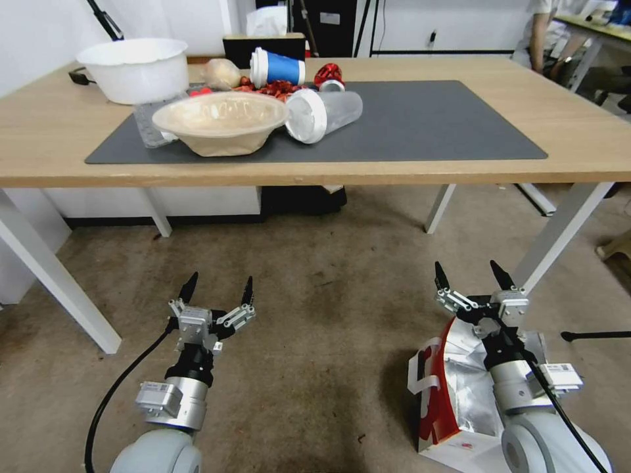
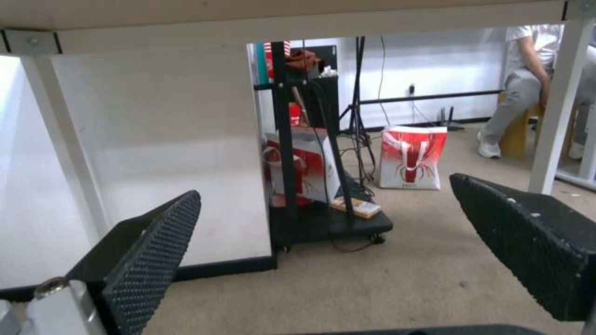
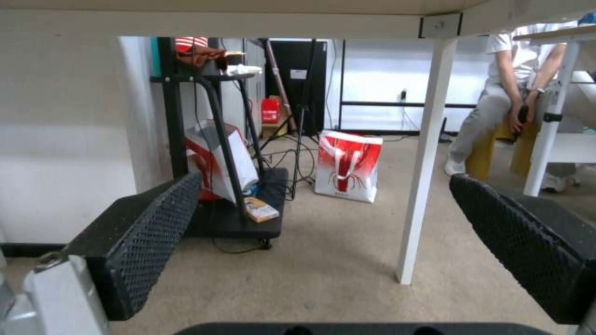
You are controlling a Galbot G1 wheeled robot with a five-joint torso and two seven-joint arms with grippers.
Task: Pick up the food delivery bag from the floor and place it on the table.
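The food delivery bag [image 1: 453,394] stands on the floor [image 1: 315,315] at the lower right, white with a red side panel, a foil lining and a white loop handle. My right arm reaches over its open top. The right gripper [image 1: 467,269] is open just past the bag's far edge, holding nothing, and in its wrist view the right gripper [image 3: 326,179] has its pads wide apart. My left gripper [image 1: 220,282] hovers open over bare carpet, and its wrist view shows the left gripper [image 2: 324,188] empty too. The table [image 1: 578,131] with its dark grey mat [image 1: 427,125] stands ahead.
The mat's left half holds a beige bowl [image 1: 220,121], a tipped clear cup [image 1: 325,115] and a blue cup [image 1: 279,67]; a white tub [image 1: 135,69] sits off the mat. A white table leg [image 1: 559,230] rises near the right gripper. Beyond the table are a black cart [image 2: 323,218] and another red-and-white bag [image 3: 346,165].
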